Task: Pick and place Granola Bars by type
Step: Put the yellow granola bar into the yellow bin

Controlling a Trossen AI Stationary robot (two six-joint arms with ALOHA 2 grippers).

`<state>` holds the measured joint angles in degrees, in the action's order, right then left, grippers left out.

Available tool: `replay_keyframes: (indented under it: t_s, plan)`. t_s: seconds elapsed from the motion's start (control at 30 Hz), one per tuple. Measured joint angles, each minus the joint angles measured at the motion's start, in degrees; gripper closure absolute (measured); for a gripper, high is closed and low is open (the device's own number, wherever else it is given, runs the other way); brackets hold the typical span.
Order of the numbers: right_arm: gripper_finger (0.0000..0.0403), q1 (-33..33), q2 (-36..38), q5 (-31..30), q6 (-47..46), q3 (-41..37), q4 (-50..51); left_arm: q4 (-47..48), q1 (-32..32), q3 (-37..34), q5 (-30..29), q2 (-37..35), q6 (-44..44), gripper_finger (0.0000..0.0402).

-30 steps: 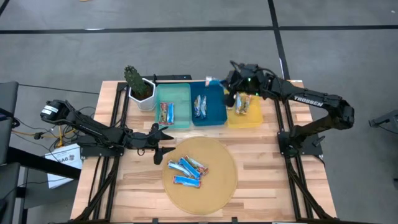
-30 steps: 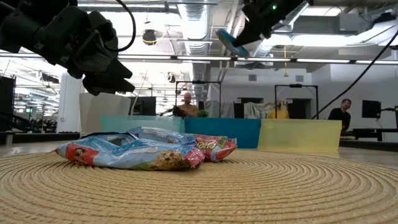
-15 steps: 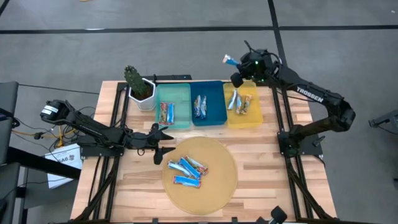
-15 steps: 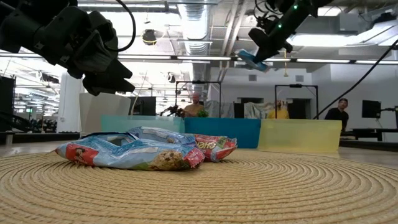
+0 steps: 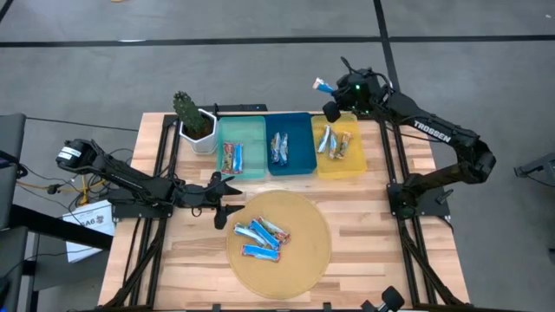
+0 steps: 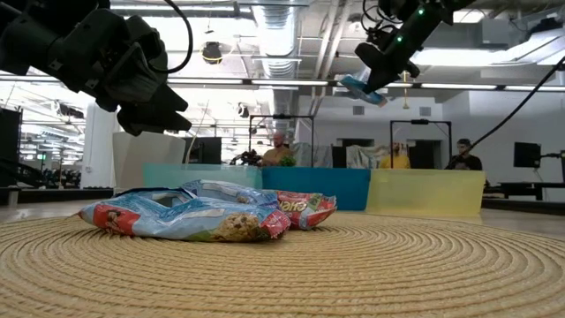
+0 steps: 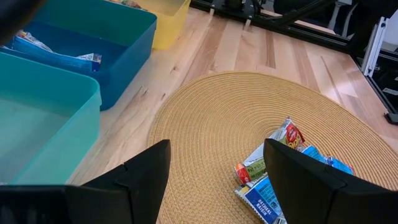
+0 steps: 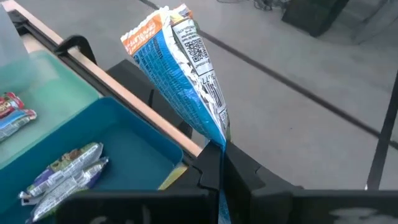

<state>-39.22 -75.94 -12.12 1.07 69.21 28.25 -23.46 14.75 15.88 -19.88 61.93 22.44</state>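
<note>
Several granola bars (image 5: 260, 236) lie piled on the round woven mat (image 5: 299, 264); the low view shows them (image 6: 203, 214) too. One blue-white bar (image 8: 186, 74) is in my right gripper (image 5: 334, 97), raised beyond the table's far edge, behind the yellow tray. More bars rest in the teal tray (image 5: 241, 147), the blue tray and the yellow tray (image 5: 340, 147). My left gripper (image 5: 230, 198) hangs open above the mat's left edge, short of the pile. My right gripper is shut on one end of the blue-white bar (image 8: 217, 140), pinched between the two fingers. The bar is lifted clear and sticks out past the fingertips, its free end (image 8: 158, 22) pointing away from the gripper.
A potted cactus (image 5: 192, 120) stands at the far left, beside the teal tray. The three trays sit in a row along the far edge. People stand in the room behind the table (image 6: 278, 150). Bare wood lies right of the mat (image 5: 373, 234).
My right gripper, holding the blue-white bar, has moved from above the blue and yellow trays toward the table's far edge, then nearly stopped. The left arm has kept still.
</note>
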Motion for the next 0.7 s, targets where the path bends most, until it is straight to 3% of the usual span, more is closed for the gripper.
replay_keyframes:
  t_s: [0.7]
  plan:
    - [0.0403,-1.87,-0.28,-0.31,-16.46,0.02,20.09,0.00,0.02,-0.01,0.02,0.00,1.38,0.0152]
